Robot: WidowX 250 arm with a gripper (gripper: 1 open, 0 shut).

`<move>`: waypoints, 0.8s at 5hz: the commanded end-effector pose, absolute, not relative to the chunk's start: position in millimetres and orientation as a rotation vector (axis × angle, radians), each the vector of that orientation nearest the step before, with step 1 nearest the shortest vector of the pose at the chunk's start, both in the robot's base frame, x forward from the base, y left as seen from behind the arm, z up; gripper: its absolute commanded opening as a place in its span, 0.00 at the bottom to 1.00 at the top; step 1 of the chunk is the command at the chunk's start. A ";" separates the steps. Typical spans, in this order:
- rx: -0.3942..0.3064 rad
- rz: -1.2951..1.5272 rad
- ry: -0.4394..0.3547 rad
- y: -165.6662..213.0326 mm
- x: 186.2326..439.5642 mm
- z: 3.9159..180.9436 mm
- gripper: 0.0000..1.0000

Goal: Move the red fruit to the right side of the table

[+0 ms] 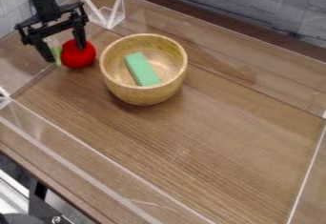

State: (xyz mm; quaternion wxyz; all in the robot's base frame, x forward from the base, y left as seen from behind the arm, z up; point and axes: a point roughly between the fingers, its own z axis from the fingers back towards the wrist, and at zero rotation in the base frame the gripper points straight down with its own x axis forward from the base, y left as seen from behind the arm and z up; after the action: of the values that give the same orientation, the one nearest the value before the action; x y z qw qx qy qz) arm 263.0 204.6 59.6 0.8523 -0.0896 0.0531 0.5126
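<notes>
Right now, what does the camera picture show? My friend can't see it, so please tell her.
A black robot claw hangs open right over a small red fruit at the far left of a brown wooden table. Beside the fruit sits a round wooden bowl with a flat green block inside. Low clear walls edge the table.

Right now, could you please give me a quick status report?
Gripper open, jaws straddling the red fruit at far left. Fruit on the table, not gripped. Wooden bowl sits just right of it.
</notes>
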 end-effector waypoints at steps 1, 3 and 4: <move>-0.173 1.119 0.002 219.3 266.8 108.2 1.00; -0.158 1.082 0.015 210.6 268.7 79.3 1.00; -0.148 1.043 0.017 208.4 276.2 68.8 1.00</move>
State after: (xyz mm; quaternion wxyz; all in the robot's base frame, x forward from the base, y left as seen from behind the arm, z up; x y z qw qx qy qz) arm 272.0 204.0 54.7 0.8608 -0.0771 0.0318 0.5020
